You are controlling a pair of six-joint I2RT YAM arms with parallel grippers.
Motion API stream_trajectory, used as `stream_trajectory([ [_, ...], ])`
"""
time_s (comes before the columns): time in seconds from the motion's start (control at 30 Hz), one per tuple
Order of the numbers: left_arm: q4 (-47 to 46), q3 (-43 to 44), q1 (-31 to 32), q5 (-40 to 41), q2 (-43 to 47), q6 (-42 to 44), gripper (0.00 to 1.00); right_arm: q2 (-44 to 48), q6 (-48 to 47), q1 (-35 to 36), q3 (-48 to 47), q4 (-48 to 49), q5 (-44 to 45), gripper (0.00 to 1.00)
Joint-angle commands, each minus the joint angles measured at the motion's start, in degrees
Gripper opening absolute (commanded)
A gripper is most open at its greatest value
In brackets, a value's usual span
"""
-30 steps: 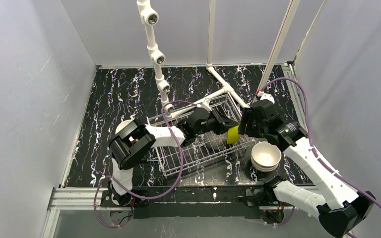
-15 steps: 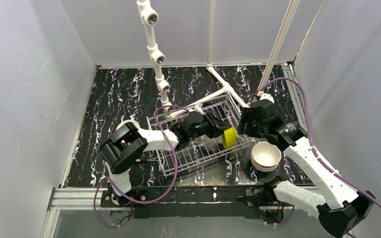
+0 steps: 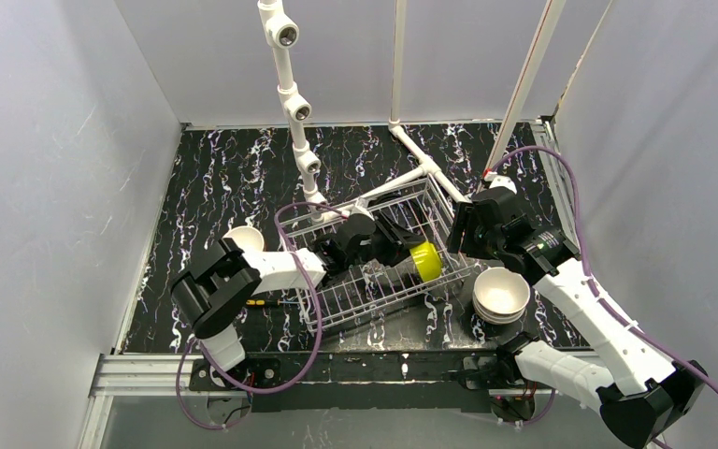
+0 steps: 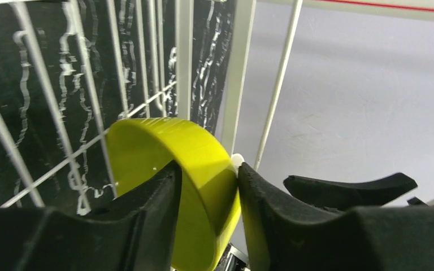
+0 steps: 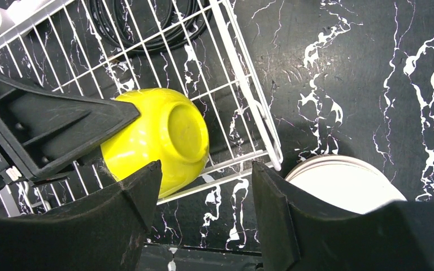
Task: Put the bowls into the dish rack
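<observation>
My left gripper (image 3: 409, 256) is letting go of the rim of the yellow-green bowl (image 3: 425, 261), on its side inside the silver wire dish rack (image 3: 337, 304) near its right end. The left wrist view shows the bowl wall (image 4: 198, 164) loose between the parted fingers. My right gripper (image 3: 458, 245) is open and empty, just right of the bowl; its wrist view shows the bowl's base (image 5: 166, 135) and the rack's corner (image 5: 260, 121). A stack of pale bowls (image 3: 500, 293) stands right of the rack. Another pale bowl (image 3: 242, 238) sits left of the rack.
A white pipe frame (image 3: 294, 103) rises behind the rack, one tube (image 3: 409, 178) touching its far side. Grey walls close the black marbled table (image 3: 224, 178) on three sides. The left arm's cable (image 3: 313, 309) loops over the rack's near left corner.
My left gripper has drawn back left and lower into the rack with the yellow-green bowl. My right gripper has stayed put.
</observation>
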State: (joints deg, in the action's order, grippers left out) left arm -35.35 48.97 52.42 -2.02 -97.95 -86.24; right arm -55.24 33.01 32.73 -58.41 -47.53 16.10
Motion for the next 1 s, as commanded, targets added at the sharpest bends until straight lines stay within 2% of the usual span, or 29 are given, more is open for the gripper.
stream_trajectory([
  [0.0, 8.2, -2.4, -0.7, 3.6, 4.2, 1.5, 0.43, -0.1, 0.5, -0.2, -2.0, 2.1, -0.2, 0.68],
  [0.1, 12.2, -2.8, -0.8, 4.6, 7.5, 3.5, 0.47, 0.3, 0.4, -0.2, -1.8, 2.3, 0.1, 0.68],
  [0.23, 22.9, 0.5, -0.8, 6.4, 10.2, 8.1, 0.55, -0.1, 0.5, -0.2, -2.1, 2.3, 0.0, 0.68],
  [0.37, 41.6, 7.0, -0.6, 13.0, 11.9, 10.8, 0.72, 0.4, 1.0, -0.2, -2.2, 2.4, -0.2, 0.68],
  [0.4, 44.5, 8.4, -0.6, 13.8, 12.1, 12.1, 0.78, 0.4, 1.0, -0.2, -2.3, 2.4, -0.2, 0.68],
  [0.43, 46.6, 9.7, -0.5, 14.3, 12.1, 13.2, 0.80, 0.5, 1.0, -0.2, -2.3, 2.4, -0.2, 0.68],
  [0.6, 53.4, 13.7, -0.3, 16.1, 12.0, 18.9, 0.86, 0.3, 1.2, -0.1, -2.7, 2.4, -0.6, 0.68],
  [0.67, 54.6, 15.1, -0.3, 15.3, 11.6, 24.5, 0.87, 0.4, 1.2, -0.2, -3.2, 2.4, -1.0, 0.68],
  [0.8, 59.4, 17.9, -0.2, 11.2, 10.7, 34.5, 0.86, 1.2, -0.6, -0.3, -4.2, 3.6, -4.5, 0.68],
  [0.97, 58.1, 16.7, -0.2, 6.4, 11.0, 37.7, 0.83, 1.7, -1.9, -0.2, -4.8, 5.4, -7.9, 0.68],
])
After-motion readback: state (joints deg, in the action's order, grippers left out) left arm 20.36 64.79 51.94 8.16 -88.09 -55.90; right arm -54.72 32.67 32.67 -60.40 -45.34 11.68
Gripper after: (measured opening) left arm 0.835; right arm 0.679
